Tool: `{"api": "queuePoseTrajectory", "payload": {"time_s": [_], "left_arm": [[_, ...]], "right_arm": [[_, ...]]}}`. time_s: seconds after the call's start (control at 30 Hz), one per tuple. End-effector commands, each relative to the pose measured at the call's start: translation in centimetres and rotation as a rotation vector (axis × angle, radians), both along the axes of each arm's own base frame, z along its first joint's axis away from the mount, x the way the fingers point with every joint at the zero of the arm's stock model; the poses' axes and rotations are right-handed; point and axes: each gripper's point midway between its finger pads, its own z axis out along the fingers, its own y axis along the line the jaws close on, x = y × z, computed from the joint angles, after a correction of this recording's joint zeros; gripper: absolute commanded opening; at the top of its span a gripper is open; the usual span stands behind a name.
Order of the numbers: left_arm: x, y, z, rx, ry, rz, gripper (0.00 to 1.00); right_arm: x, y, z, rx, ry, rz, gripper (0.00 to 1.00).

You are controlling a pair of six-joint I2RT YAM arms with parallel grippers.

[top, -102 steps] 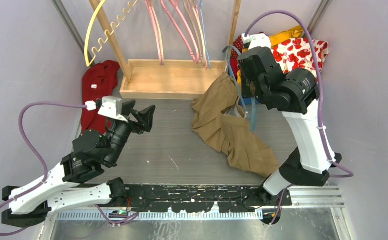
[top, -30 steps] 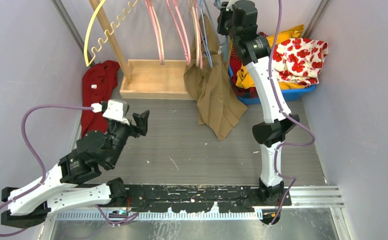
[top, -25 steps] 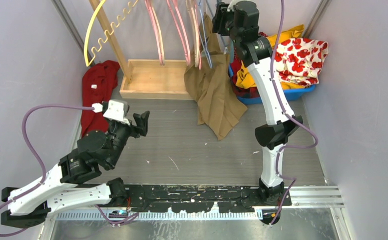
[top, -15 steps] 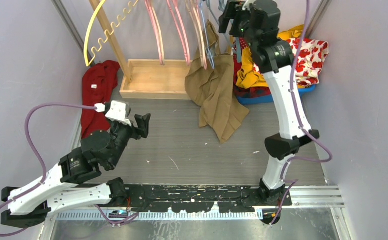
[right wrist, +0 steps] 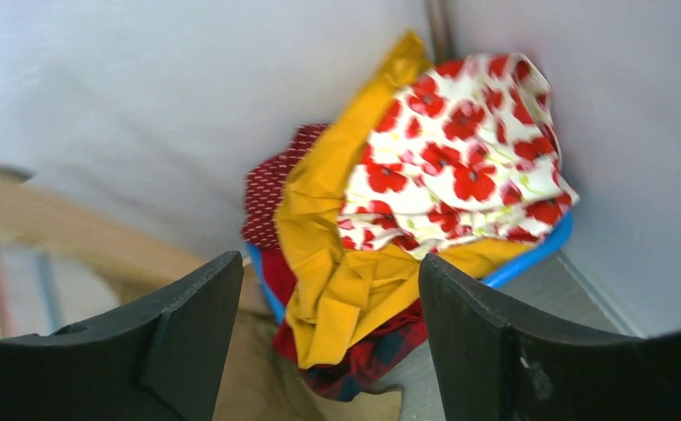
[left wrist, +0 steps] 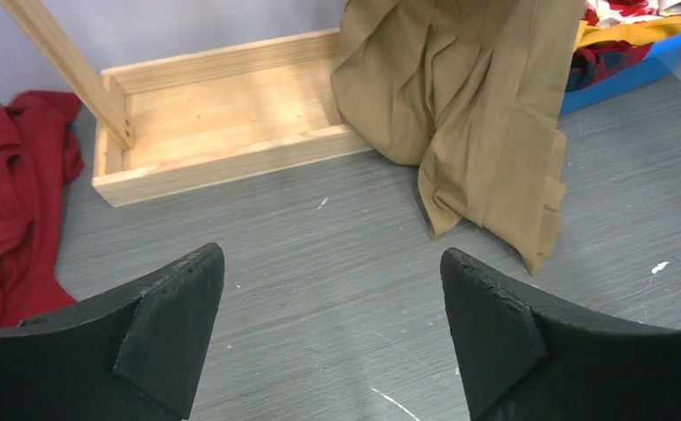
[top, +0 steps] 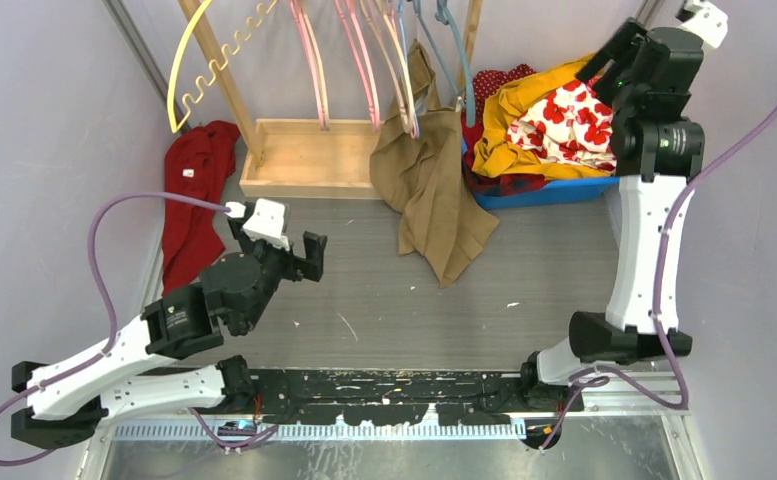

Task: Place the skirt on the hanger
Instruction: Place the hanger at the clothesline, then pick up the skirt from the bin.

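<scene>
The tan skirt [top: 426, 175] hangs from a blue hanger [top: 441, 60] on the wooden rack, and its lower end rests on the grey floor. In the left wrist view the skirt [left wrist: 472, 114] drapes down at the upper right. My left gripper [top: 307, 257] is open over bare floor, left of the skirt and apart from it, with nothing between its fingers [left wrist: 174, 320]. My right gripper [top: 606, 62] is open high at the back right, above the clothes basket and away from the hanger. Between its jaws the right wrist view shows only the basket pile and a strip of skirt [right wrist: 258, 386].
A blue basket [top: 564, 190] piled with yellow, red and poppy-print clothes [right wrist: 442, 175] stands at the back right. The rack's wooden base tray [top: 309, 160] sits left of the skirt. A red garment [top: 196, 185] lies by the left wall. Several pink hangers [top: 359, 60] hang overhead.
My right gripper opened, let go at the hanger and swung right to above the basket. The skirt stays hanging. My left arm moved down, its jaws wider.
</scene>
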Motion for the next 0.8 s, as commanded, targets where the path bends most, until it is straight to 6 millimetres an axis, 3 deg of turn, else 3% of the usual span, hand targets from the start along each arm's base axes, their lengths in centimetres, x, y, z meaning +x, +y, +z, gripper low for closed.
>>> {"api": "queuePoseTrajectory", "payload": {"time_s": [0.0, 0.17, 0.37, 0.57, 0.67, 0.77], "left_arm": [[0.1, -1.3, -1.0, -0.019, 0.034, -0.020, 1.00], [0.7, -3.8, -4.4, -0.033, 0.114, -0.075, 0.99], [1.8, -6.9, -10.2, -0.046, 0.273, -0.127, 0.99], [2.6, -8.3, -13.7, -0.034, 0.353, -0.147, 0.99], [3.2, -8.3, -14.3, -0.031, 0.366, -0.142, 0.99], [3.4, -8.4, -14.4, -0.037, 0.362, -0.140, 1.00]], "right_arm": [[6.8, -3.0, -8.4, 0.214, 0.129, -0.030, 0.75], [14.2, -4.2, -16.0, 0.248, 0.297, -0.032, 0.74], [20.6, -3.7, -22.5, 0.307, 0.350, 0.024, 0.78], [23.6, -3.8, -27.4, 0.336, 0.355, 0.020, 0.81], [24.2, -4.3, -28.3, 0.346, 0.326, -0.012, 0.82], [25.0, -5.1, -28.1, 0.340, 0.255, -0.050, 0.82]]}}
